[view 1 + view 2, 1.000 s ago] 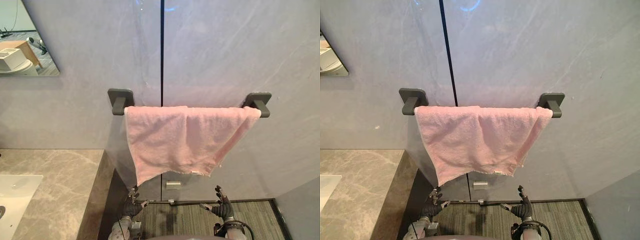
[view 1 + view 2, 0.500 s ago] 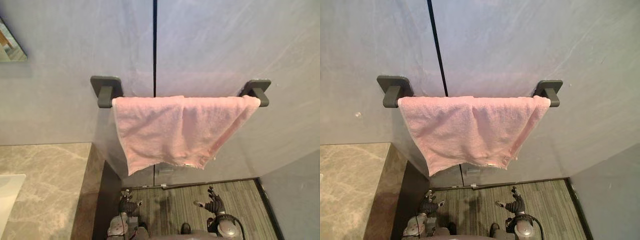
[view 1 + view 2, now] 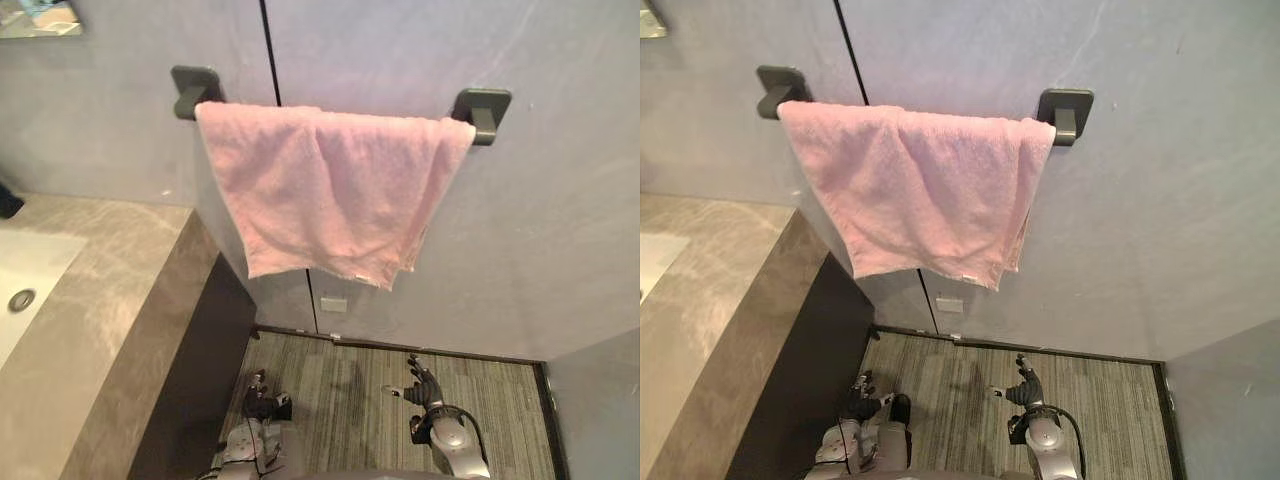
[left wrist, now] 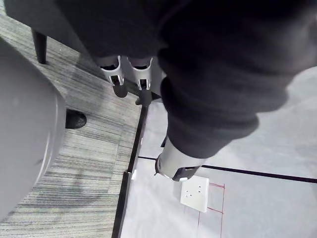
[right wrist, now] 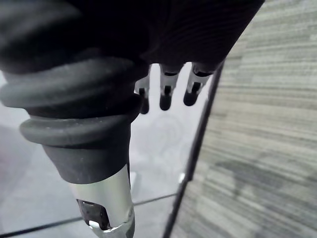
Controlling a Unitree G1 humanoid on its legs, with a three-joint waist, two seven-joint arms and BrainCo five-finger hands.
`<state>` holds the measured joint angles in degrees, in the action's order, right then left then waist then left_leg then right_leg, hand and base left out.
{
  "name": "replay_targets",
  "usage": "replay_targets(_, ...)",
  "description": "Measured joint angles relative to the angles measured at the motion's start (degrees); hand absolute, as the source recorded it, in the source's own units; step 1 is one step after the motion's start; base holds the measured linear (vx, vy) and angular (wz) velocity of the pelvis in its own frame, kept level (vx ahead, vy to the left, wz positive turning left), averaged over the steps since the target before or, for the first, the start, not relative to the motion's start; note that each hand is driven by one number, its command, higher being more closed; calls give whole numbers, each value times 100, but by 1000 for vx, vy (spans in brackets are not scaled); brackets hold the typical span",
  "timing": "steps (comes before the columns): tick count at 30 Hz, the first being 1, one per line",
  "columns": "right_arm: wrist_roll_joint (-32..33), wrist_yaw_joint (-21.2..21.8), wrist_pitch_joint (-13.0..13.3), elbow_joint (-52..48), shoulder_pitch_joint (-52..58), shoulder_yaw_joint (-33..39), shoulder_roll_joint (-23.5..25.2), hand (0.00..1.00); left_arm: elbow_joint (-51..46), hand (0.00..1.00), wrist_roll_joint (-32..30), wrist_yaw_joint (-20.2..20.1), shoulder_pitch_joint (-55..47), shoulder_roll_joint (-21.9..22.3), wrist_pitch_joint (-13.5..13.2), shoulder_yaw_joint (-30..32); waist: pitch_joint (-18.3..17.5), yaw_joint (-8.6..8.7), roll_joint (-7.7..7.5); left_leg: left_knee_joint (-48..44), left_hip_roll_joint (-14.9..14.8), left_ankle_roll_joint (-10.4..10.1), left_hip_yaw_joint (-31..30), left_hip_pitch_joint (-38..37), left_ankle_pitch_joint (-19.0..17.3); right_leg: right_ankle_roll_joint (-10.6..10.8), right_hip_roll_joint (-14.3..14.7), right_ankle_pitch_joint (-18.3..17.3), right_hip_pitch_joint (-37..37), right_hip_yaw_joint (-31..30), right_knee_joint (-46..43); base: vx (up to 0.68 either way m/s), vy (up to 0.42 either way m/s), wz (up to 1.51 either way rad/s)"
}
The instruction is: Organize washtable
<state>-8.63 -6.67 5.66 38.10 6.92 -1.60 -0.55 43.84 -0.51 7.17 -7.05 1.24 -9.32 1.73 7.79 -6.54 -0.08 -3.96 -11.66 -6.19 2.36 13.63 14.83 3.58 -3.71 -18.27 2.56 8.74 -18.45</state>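
Pink terry towel [image 3: 330, 190] is draped over the dark grey towel bar w/ square wall brackets [image 3: 482, 108], on the grey panelled wall [image 3: 560, 220]. It spans nearly bracket to bracket, w/ cloth down both sides of the bar. My read: that balance is why it holds w/o any grip. The hem slants and an extra fold overlaps twd the robot's right, so it's hung but not squared. It hangs free, well above the grey striped carpet floor [image 3: 350, 375] and apart from the beige marble counter [image 3: 110, 330] to its left.

The counter carries a white sunken sink basin [image 3: 30, 265] w/ a round metal drain [image 3: 20, 299]. The visible bit of the counter top has nothing loose on it.

Both hands are low, near the floor and well under the towel:
- Left hand [image 3: 262, 392]: left wrist view shows its fingers [image 4: 130, 74] loosely extended, side by side, thumb apart, nothing in them.
- Right hand [image 3: 422, 385]: its fingers [image 5: 168, 91] are straight and slightly spread, also empty.

Prob. they hang down because nothing needs carrying right now. Neither touches towel, wall or counter.

A small white wall socket plate [image 4: 194, 193] sits low on the wall below the towel; not part of the job.

Judgement: the towel step looks done, bar a tidy-up of the crooked hem. Any remaining work is likely on the counter/sink side, so the next move would call for raising a hand from down low.
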Motion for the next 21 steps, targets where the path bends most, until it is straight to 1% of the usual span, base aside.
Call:
replay_targets(1,2,-53,-2,16,-4,63,-10,0,26,0,-18,54,97,5,13,4,60,5,-61,-394,2,-94,292,28,-295,-207,-73,-19,-37,176,-73,-271,-89,35)
replay_targets(2,7,-87,-2,36,-26,163,16,0,60,0,-20,55,107,13,24,22,83,19,-106,-1046,171,19,390,81,-834,-212,-216,-17,-118,234,-179,-259,-55,25)
replay_targets(3,7,-88,-3,51,-28,180,11,0,72,0,-20,53,109,11,23,21,82,32,-140,-1328,276,98,422,80,-1049,-207,-306,-12,-167,235,-227,-267,-6,20)
replay_targets(4,7,-86,1,74,-35,196,-4,0,76,0,-18,54,102,33,23,17,74,94,-150,-1754,370,144,458,76,-1391,-181,-401,49,-249,240,-259,-254,51,12)
replay_targets(6,9,-84,-3,169,-1,300,19,0,148,0,-18,47,98,91,34,60,55,172,-79,-2747,342,115,497,-31,-2249,-111,-482,221,-430,294,-255,-237,138,13)
replay_targets(7,9,-84,-14,194,30,315,27,0,183,0,-18,46,95,100,40,64,43,202,-62,-2883,326,97,504,-99,-2429,-79,-494,255,-445,294,-259,-148,263,34)
replay_targets(8,13,-82,-84,218,53,428,77,0,273,0,-19,44,104,144,63,95,16,294,78,-2781,261,53,626,-220,-2684,16,-486,306,-480,386,-313,-93,240,38)
replay_targets(9,14,-84,-107,270,39,513,85,0,287,0,-19,43,130,170,82,105,33,305,52,-2678,290,72,711,-222,-2697,70,-479,328,-492,409,-311,-130,244,48)
replay_targets(10,21,-70,-132,423,23,606,163,0,292,0,-17,50,133,142,122,111,6,318,-23,-2238,431,77,766,-363,-2694,142,-519,413,-484,415,-104,-87,97,32)
replay_targets(11,25,-72,-132,521,20,628,191,0,301,0,-16,49,122,110,138,108,6,312,-13,-1920,518,120,764,-468,-2667,187,-559,465,-468,435,11,-159,147,39)
replay_targets(12,37,-74,-155,734,-9,652,247,0,364,0,-16,49,111,18,146,105,-87,326,-148,-1294,725,374,767,-650,-2369,137,-646,606,-449,429,240,-123,113,31)
replay_targets(13,85,-74,-161,866,-49,666,260,0,449,0,-16,51,108,-50,155,94,-142,337,-181,-845,860,424,760,-792,-2097,105,-658,718,-425,345,426,-158,149,36)
replay_targets(14,136,-75,-162,1020,-116,755,255,0,579,0,-18,50,108,-137,159,42,-174,408,-183,-380,987,479,719,-969,-1807,120,-648,843,-357,229,642,-117,86,28)
replay_targets(15,135,-83,-169,1120,-165,846,215,0,701,0,-21,49,120,-180,162,24,-220,442,-193,-70,1063,520,695,-1067,-1622,157,-651,923,-352,187,738,-121,85,19)
replay_targets(19,136,-90,-186,1443,-210,904,101,0,1033,0,-50,51,90,-266,167,47,-262,439,-3,735,1135,546,702,-1373,-1155,149,-600,1189,-339,125,1005,-133,59,-8)
replay_targets(20,136,-93,-194,1464,-237,913,82,0,1116,0,-68,51,38,-278,177,98,-261,439,-3,919,1160,530,717,-1483,-1074,167,-560,1259,-305,64,1088,-64,42,-13)
replay_targets(21,136,-93,-196,1468,-240,914,75,0,1152,0,-83,50,23,-285,191,130,-255,447,10,938,1157,526,712,-1520,-1070,152,-549,1282,-253,63,1128,-54,39,-9)
